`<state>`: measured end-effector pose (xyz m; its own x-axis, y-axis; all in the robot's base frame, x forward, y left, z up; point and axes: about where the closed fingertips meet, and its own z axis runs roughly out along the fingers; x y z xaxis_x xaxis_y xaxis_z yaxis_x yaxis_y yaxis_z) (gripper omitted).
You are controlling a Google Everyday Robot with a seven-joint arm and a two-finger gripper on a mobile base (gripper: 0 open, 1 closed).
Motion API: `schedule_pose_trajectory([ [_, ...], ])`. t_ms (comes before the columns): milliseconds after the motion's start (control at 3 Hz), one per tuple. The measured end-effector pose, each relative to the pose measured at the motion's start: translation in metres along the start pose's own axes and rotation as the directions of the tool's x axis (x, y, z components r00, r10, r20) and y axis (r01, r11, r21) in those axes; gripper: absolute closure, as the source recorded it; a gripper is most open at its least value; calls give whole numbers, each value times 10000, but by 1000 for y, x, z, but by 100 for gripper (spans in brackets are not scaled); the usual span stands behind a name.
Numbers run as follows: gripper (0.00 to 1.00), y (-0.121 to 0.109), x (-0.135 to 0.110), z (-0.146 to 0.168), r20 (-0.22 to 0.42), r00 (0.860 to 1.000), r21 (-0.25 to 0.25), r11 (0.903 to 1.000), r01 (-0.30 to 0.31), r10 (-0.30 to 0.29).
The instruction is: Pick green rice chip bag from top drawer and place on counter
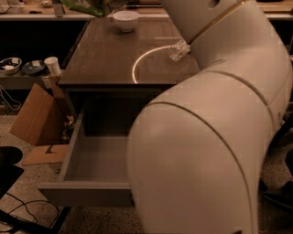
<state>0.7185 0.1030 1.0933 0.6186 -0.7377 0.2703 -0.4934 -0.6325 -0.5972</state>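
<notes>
The green rice chip bag (86, 6) hangs at the top edge of the view, above the far left of the counter (105, 55); only its lower part shows. My gripper (108, 3) is at that top edge, mostly cut off, and holds the bag by its right side. The top drawer (87, 194) stands pulled open below the counter's front edge, and its visible inside is bare. My bulky white arm (210, 137) fills the right half of the view and hides the drawer's right part.
A white bowl (126, 20) stands at the counter's far end. A clear plastic bottle (178, 49) lies near the pale circle line on the right. A cardboard box (39, 114) and a white cup (52, 66) are to the left of the cabinet.
</notes>
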Motion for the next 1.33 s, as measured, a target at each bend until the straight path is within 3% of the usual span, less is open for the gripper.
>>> schedule_pose_trajectory([
  [333, 100, 16, 29, 41, 1379, 9889, 874, 9938, -685, 560],
  [667, 100, 45, 50, 100, 2482, 9614, 813, 9864, -1431, 1191],
  [1000, 100, 74, 62, 148, 3108, 9344, 543, 9782, -2004, 1742],
  [1333, 83, 91, 55, 188, 3758, 9092, 321, 9780, -2061, 1793],
])
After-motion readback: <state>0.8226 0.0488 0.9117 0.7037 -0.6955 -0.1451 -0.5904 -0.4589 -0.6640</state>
